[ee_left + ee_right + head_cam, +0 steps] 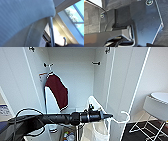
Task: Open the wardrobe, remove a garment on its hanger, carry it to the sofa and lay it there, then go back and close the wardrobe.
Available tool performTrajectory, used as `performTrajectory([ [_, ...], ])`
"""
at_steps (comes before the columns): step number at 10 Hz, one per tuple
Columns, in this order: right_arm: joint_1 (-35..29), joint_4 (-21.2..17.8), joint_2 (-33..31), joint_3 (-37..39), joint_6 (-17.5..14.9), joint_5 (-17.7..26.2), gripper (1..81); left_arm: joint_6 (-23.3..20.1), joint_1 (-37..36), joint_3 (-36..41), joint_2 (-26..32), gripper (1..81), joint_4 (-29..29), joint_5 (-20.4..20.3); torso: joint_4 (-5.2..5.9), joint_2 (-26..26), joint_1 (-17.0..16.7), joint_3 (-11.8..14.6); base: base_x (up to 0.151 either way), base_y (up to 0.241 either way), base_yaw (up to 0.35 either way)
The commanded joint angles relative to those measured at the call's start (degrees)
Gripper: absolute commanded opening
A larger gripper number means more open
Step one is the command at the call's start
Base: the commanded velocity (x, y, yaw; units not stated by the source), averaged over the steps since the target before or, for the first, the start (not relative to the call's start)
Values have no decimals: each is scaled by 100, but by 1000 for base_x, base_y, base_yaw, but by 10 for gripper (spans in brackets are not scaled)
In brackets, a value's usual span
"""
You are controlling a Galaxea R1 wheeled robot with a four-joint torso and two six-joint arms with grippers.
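The left gripper (108, 116) is pinched on the thin white hanger (123, 118), whose curved hook points toward 3 o'clock, and the white shirt (96, 127) droops below it at 6 o'clock. The left wrist view adds the shirt's (22, 18) ribbed weave and hemmed edge, plus a thin grey rod (51, 31). Behind stands the open white wardrobe (72, 74), a maroon jacket (58, 90) hanging at 10 o'clock; I cannot tell the right gripper's state.
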State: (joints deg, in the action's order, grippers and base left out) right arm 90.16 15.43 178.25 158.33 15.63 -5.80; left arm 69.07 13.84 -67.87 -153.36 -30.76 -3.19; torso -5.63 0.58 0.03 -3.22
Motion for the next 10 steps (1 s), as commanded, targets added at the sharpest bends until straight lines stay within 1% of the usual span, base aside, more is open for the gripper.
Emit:
performTrajectory([
  [1, -204, -5, 38, -40, -33, 255, 811, -87, -913, 212, 15, 10, -203, -226, 0, 0, 0, 0, 0, 0, -205],
  [10, -204, 12, 38, -49, -34, 263, 811, -122, -878, 318, 77, 10, -229, -217, 0, 2, 0, 2, 0, 0, -229],
])
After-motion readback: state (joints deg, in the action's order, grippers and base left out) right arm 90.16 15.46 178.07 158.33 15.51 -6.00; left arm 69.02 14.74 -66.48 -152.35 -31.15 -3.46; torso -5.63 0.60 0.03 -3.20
